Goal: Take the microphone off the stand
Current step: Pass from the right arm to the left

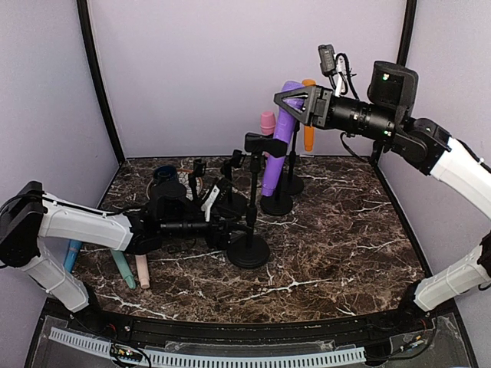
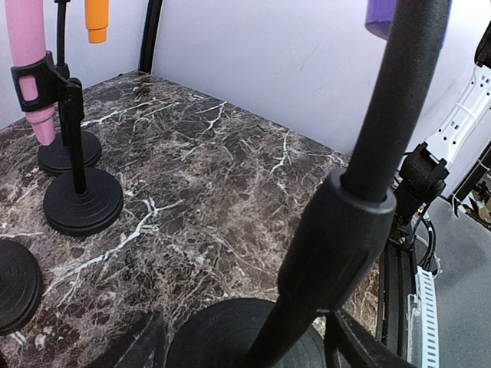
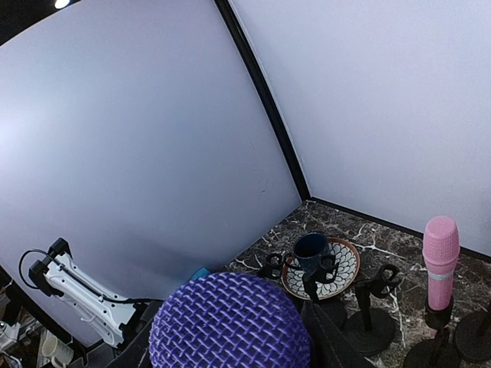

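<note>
I am holding the purple microphone by its mesh head with the right gripper. The two fingers are pinching it from either side, up at about 1 o'clock from the table's middle. The microphone is leaning and, as far as I can judge from above, its body is still sitting in the clip of the front stand, so the removal itself is not yet done.

I am keeping the left gripper low at the stand's pole, reaching in from 9 o'clock. Its fingers are spread on either side of the pole, and I am not seeing them clamped on it, so the stand is not braced.

What I am counting as done is the grasp on the head and the left arm's approach. What I am reckoning is left is steadying the pole, drawing the microphone up and out of the clip, and carrying it clear. The pink microphone and orange microphone are standing close behind at 12 o'clock, so the lift path is tight.
</note>
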Controlling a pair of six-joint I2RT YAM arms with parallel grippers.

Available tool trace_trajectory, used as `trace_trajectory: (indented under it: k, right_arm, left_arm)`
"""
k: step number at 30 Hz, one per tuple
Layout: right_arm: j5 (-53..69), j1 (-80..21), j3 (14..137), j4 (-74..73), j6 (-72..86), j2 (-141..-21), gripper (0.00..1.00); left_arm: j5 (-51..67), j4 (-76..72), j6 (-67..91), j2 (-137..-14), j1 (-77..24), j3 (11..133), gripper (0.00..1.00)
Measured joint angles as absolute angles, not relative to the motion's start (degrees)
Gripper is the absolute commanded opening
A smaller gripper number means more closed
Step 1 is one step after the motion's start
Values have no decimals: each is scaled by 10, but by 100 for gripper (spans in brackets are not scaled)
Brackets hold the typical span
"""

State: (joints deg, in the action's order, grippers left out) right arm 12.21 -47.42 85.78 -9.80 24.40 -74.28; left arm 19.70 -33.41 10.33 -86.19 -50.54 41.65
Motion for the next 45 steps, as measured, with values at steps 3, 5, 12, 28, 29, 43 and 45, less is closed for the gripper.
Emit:
trace_trajectory:
  k: [3, 5, 12, 28, 29, 43, 45]
  right_arm:
    - [119, -474, 858, -98, 248, -742, 31]
    - [118, -474, 858, -98, 249, -742, 31]
    - [106, -474, 858, -98, 256, -742, 31]
    - [87, -474, 858, -98, 269, -729, 32]
    - [86, -474, 858, -98, 269, -729, 32]
    - [17, -475, 825, -87, 274, -695, 92]
    - [7, -475, 815, -77, 277, -682, 98]
  left_arm:
    - [201, -348, 104, -864, -510, 416, 75]
    - [203, -360, 105, -866, -512, 416, 73]
    - [212, -382, 110, -901, -516, 416, 69]
    - [214, -394, 111, -939, -530, 434, 28]
    - [214, -394, 109, -940, -530, 435, 27]
    - [187, -347, 88, -883, -546, 419, 0]
    - [177, -328, 94, -858, -545, 414, 0]
